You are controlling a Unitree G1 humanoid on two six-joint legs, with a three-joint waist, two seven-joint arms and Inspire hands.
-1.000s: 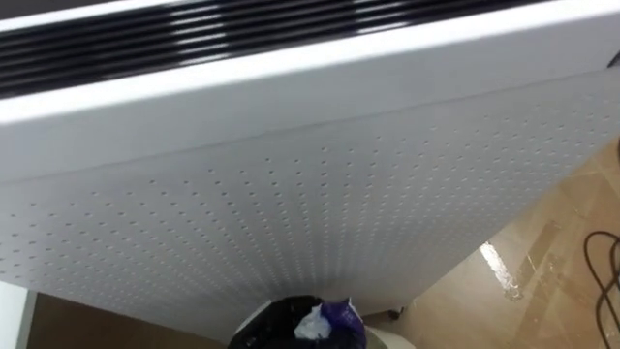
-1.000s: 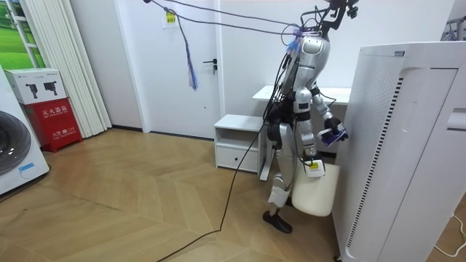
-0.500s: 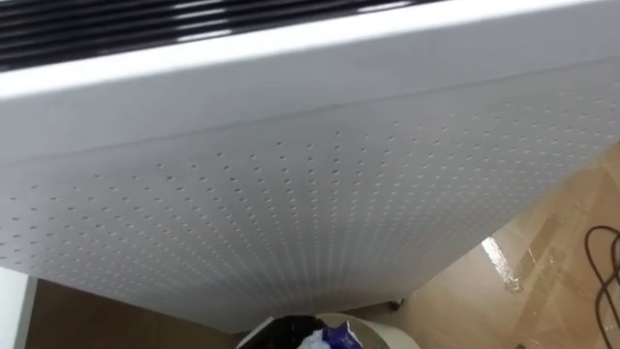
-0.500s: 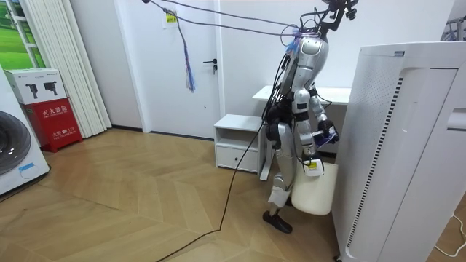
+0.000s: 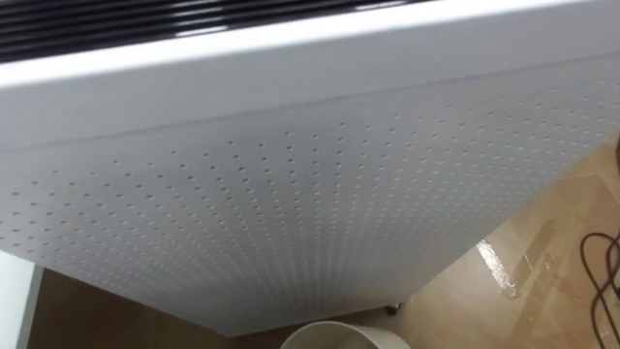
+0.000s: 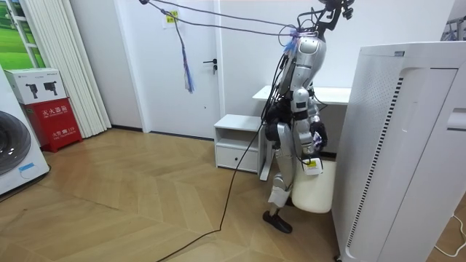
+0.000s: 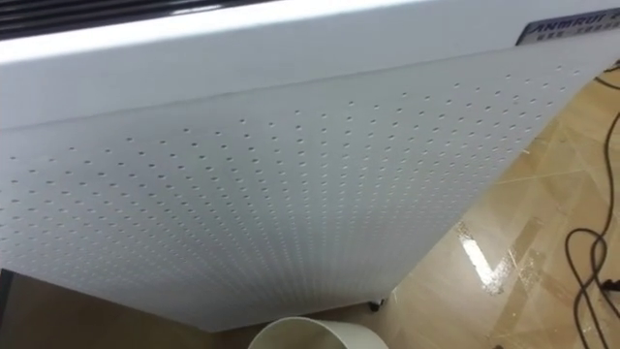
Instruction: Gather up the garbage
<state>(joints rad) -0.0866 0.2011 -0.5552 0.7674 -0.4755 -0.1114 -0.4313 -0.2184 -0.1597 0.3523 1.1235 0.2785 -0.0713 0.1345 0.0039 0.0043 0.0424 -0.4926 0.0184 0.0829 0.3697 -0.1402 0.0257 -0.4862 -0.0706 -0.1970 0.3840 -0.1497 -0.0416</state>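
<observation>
In the room view, the robot is being shown standing on the wooden floor (image 6: 145, 196), just right of a low white cabinet (image 6: 237, 138). The right robot hand (image 6: 313, 166) is being hung low at the rim of a white bin (image 6: 317, 193) at its feet, the left robot hand (image 6: 318, 137) being held above it; the left is being opened, the right being kept nearly closed; whether the garbage is being held cannot be told. Further right, a tall white perforated appliance (image 6: 393, 160) is being faced.
</observation>
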